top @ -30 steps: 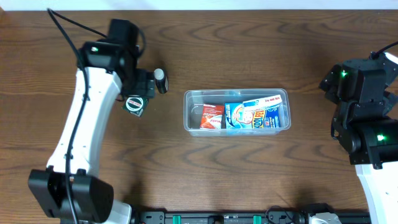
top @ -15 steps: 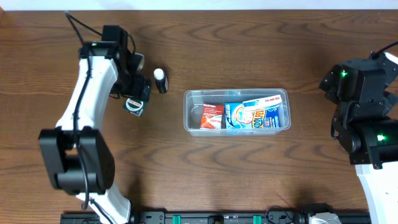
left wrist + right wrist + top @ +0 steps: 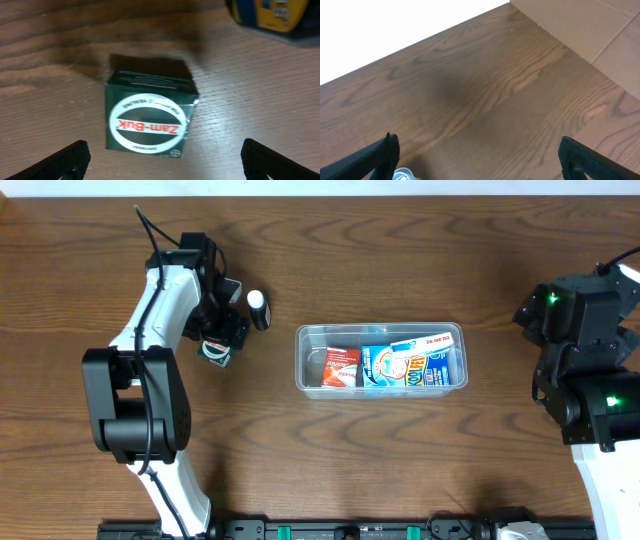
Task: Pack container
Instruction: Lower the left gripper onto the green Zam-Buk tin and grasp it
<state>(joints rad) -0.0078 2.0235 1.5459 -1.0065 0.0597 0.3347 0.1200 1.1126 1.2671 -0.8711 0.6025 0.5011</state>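
- Your left fingers (image 3: 65,160) are spread wide and released, one on each side above a dark green box (image 3: 147,117) that lies on the desk (image 3: 400,250).
- Your right fingers (image 3: 375,157) are spread too, gripping nothing, over the wood at the right edge.
- The container (image 3: 305,345) sits mid-desk, well right of the green box, holding a red packet (image 3: 341,367) and a blue box (image 3: 405,366).
- A small bottle (image 3: 259,309) stands near the left arm.
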